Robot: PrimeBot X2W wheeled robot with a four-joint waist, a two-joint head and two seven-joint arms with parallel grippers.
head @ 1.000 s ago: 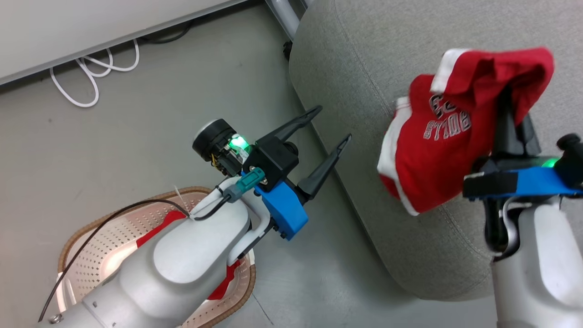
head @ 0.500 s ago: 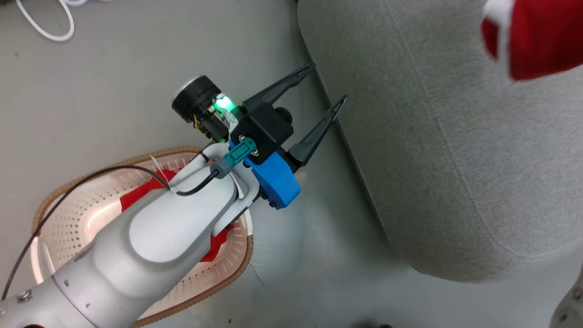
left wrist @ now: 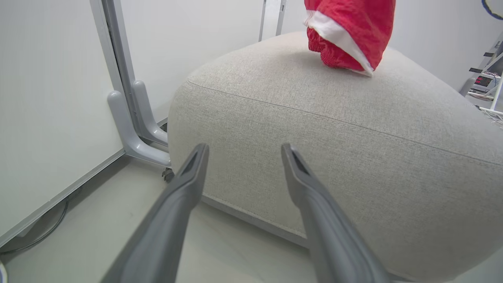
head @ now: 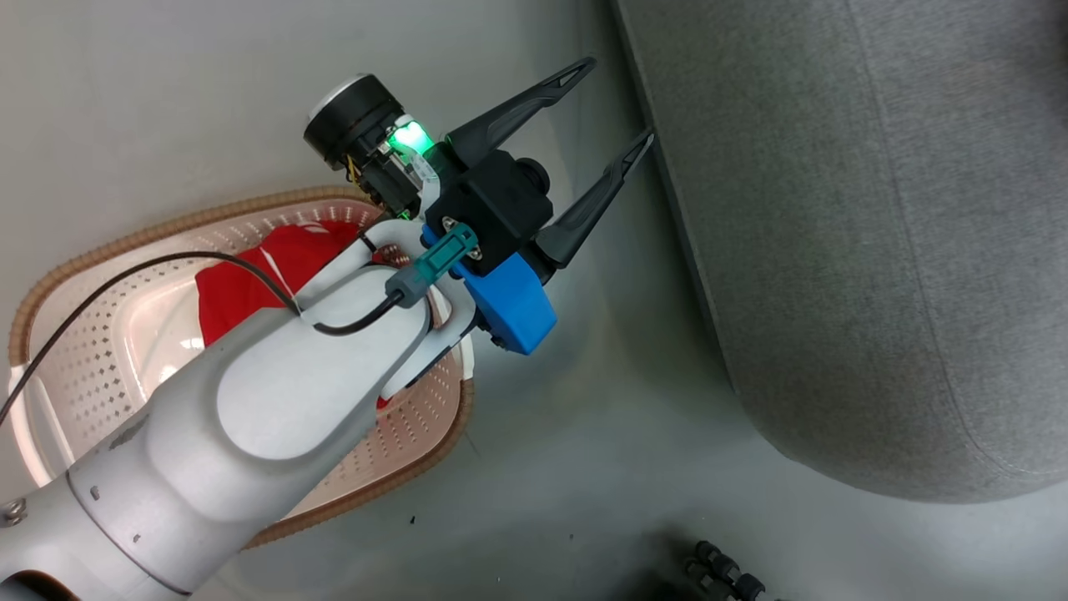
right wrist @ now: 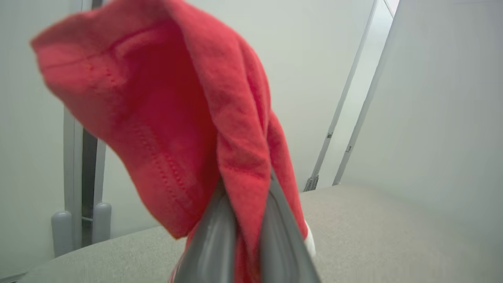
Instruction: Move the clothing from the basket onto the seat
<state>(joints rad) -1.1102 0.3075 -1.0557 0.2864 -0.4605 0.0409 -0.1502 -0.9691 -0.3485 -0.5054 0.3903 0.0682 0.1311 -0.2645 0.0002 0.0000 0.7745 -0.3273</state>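
Garment (right wrist: 157,98) clamped in my right gripper (right wrist: 245,196), both fingers (right wrist: 212,239) pinched tight on a fold of red fabric, the rest flopped up and over them. It hangs above the seat (right wrist: 393,236) top. In the left wrist view its white-trimmed hem sits low at the seat top, can't tell if touching

My left gripper (head: 619,98) is spread wide with nothing in it, out beside the seat over the floor (head: 584,501). Its fingers point at the seat's side wall, and one tip is just beside the seat's lower edge, no contact visible

Basket (head: 92,376) on the floor, apart from the seat, on the far side of my left gripper from it. Other garment (head: 250,284) lies inside the basket, red, crumpled, partly hidden under my left forearm (head: 275,409)

Grey frame legs (left wrist: 129,129) stand at the seat's far corner against a white panel (left wrist: 51,98)
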